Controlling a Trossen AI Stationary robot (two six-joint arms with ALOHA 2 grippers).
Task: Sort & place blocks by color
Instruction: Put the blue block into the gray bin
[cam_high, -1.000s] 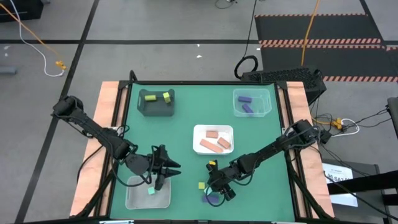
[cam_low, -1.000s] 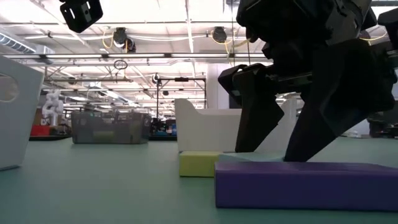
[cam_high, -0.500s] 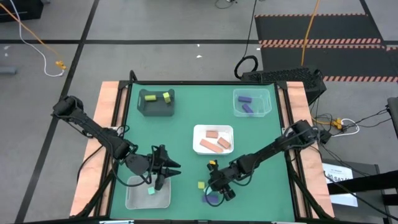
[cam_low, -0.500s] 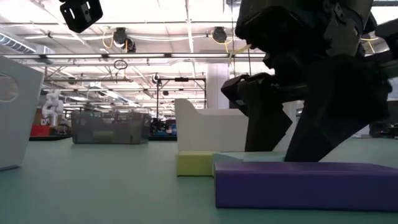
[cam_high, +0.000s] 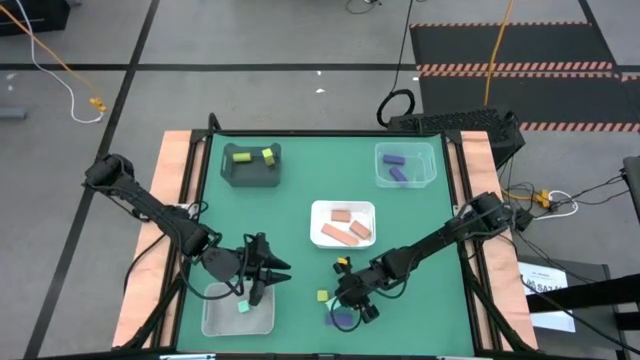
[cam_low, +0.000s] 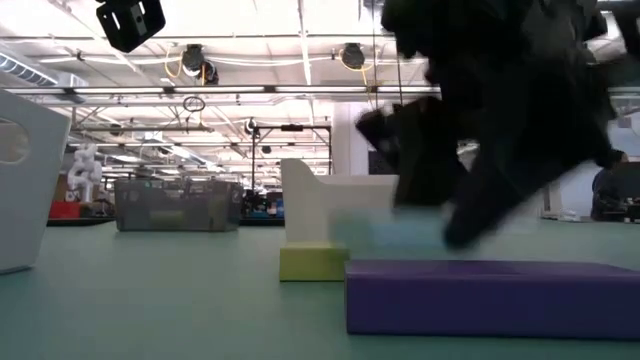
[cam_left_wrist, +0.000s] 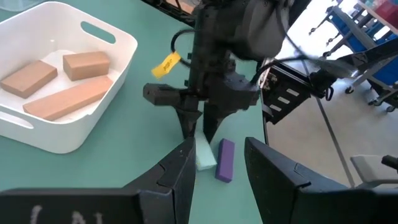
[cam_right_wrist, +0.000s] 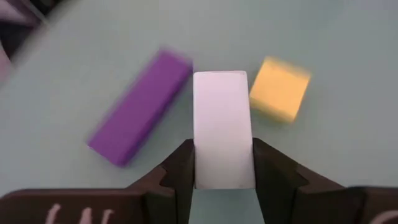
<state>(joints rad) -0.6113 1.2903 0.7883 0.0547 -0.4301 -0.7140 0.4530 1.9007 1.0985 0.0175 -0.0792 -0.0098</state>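
From above we find the right gripper (cam_high: 348, 312) low centre over a mint block (cam_high: 334, 305), a yellow cube (cam_high: 323, 297) just left and a purple bar (cam_high: 341, 320) below it; the left gripper (cam_high: 258, 280) hangs over the clear tray (cam_high: 212, 318), jaws narrow, nothing visibly held. At worktop height, the purple bar (cam_low: 490, 295) fills the lower right. From the right wrist, at frame centre, the jaws pinch the mint block's (cam_right_wrist: 222, 127) long flat sides; we judge it light, rigid and smooth, so a mid-length grip suits; pale mint, crisp-edged.
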